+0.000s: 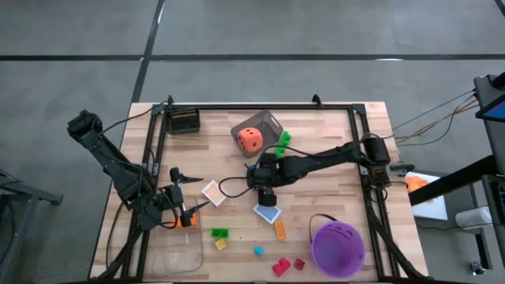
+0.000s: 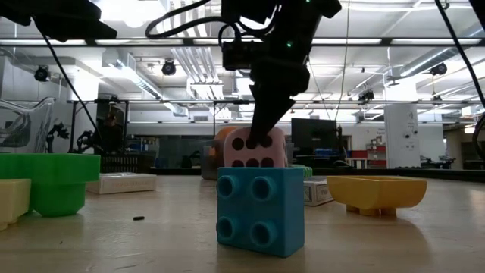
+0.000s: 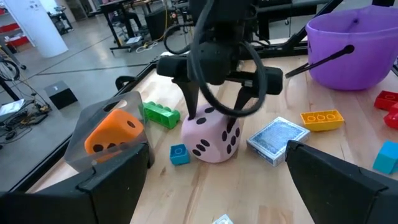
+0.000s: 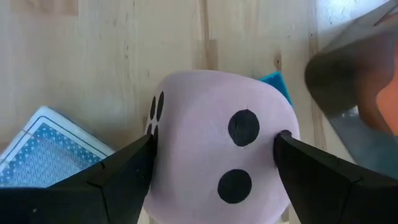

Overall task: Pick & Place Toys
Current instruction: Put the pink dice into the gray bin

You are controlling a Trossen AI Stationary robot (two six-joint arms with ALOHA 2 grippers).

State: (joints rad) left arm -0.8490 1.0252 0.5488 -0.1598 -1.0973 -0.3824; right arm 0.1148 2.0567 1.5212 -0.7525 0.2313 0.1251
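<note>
A pink dotted die [image 3: 211,140] rests on the wooden table near its middle. My right gripper [image 3: 214,117] points down over it, open, with one finger on each side of the die [image 4: 217,155]. In the high view the right gripper [image 1: 266,189] hides the die. My left gripper [image 1: 201,193] hovers open at the table's left with nothing between its fingers. An orange die [image 1: 250,140] sits in a tipped clear tray [image 1: 267,122] at the far middle. A green brick [image 1: 282,142] and a small blue brick [image 3: 179,154] lie close by. My right gripper comes at the pink die from above, its fingertips [image 4: 140,158] level with two opposite sides of the die [image 4: 163,134]. The die stands on the table. Whether the fingers touch it, I cannot tell.
A blue patterned tile [image 1: 267,213] and an orange brick [image 1: 280,229] lie just nearer than the die. The purple bucket [image 1: 338,248] stands near right. Green [image 1: 219,233], yellow, blue [image 1: 258,251] and red [image 1: 282,267] bricks lie along the near edge. A dark box [image 1: 183,121] sits far left.
</note>
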